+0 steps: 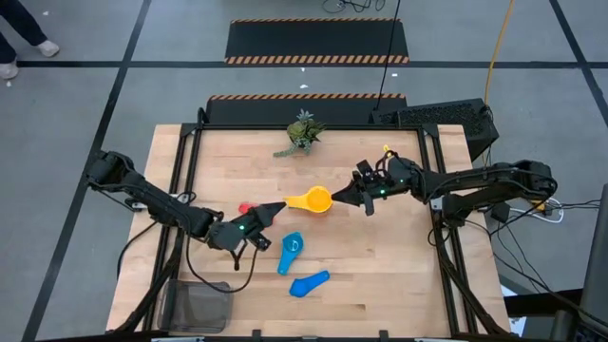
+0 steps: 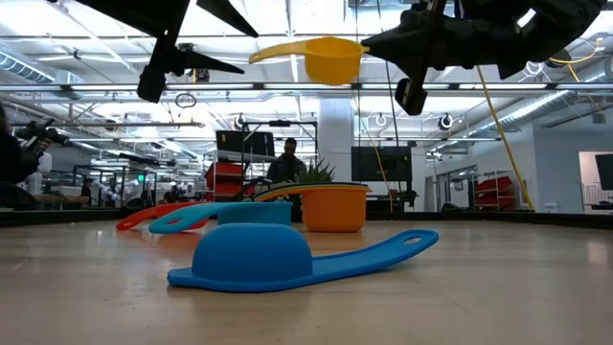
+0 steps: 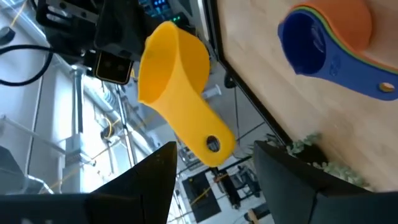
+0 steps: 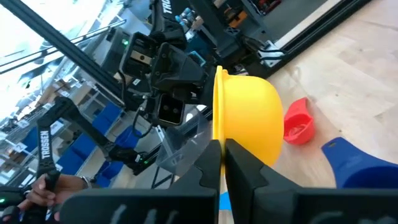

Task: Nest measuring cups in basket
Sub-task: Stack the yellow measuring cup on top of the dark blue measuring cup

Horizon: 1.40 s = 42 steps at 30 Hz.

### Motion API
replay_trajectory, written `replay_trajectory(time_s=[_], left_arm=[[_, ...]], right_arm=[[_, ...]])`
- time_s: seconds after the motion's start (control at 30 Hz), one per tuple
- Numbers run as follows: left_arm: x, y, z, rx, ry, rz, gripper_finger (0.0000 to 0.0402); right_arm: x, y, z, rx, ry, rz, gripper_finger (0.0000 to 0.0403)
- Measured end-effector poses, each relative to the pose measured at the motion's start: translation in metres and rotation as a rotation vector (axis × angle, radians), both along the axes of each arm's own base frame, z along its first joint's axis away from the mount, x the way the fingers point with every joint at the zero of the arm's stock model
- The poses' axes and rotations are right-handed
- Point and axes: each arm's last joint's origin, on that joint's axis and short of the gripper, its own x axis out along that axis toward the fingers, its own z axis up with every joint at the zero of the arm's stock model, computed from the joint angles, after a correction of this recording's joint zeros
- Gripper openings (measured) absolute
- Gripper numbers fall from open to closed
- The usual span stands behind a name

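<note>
Your right pincer (image 1: 344,199) is pinching the yellow cup (image 1: 313,200) by its rim, holding it in the air above the tabletop (image 1: 380,266). Your left pincer (image 1: 274,215) is spread, its tips just short of the cup's handle. The basket (image 1: 198,309) is at the near-left corner; its contents are hard to make out.

In the low view both arms are cut off by the top edge, so only their dark undersides show. From above, the basket (image 1: 197,309) sits at the table's near left corner, beside the left frame rail and almost wholly in view. The red cup (image 1: 246,206) is mostly covered by the left arm. In the right wrist view the blue cup (image 4: 364,171) runs off the edge, and a person's hand (image 4: 37,190) is blurred.
</note>
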Motion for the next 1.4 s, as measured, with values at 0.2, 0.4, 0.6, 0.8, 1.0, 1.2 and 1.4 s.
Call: replay_trajectory(time_s=[0.2,0.4,0.6,0.8,1.0,1.2,1.4], left_arm=[[0.0,-0.001,0.0,0.03,0.021,-0.02,0.0214],[0.002,-0.002,0.008,0.059,-0.022,-0.033,0.0213],[0.002,-0.003,0.012,0.095,-0.032,-0.043,0.021],[0.003,-0.004,0.012,0.091,-0.031,-0.074,0.0148],[0.003,-0.005,0.011,0.077,-0.031,-0.12,0.007],[0.003,-0.006,0.012,0.052,-0.045,-0.148,0.0035],[0.004,-0.007,0.012,0.007,-0.064,-0.166,0.0031]], right_arm=[[0.001,0.004,0.003,0.002,-0.035,0.017,0.0],[0.001,0.011,0.007,0.009,-0.065,0.041,0.0],[0.002,0.017,0.008,0.008,-0.077,0.051,0.0],[0.002,0.018,0.008,0.008,-0.077,0.05,0.0],[0.002,0.018,0.007,0.015,-0.071,0.051,0.0],[0.002,0.018,0.006,0.019,-0.062,0.045,0.0],[0.002,0.017,0.005,0.026,-0.05,0.018,0.0]])
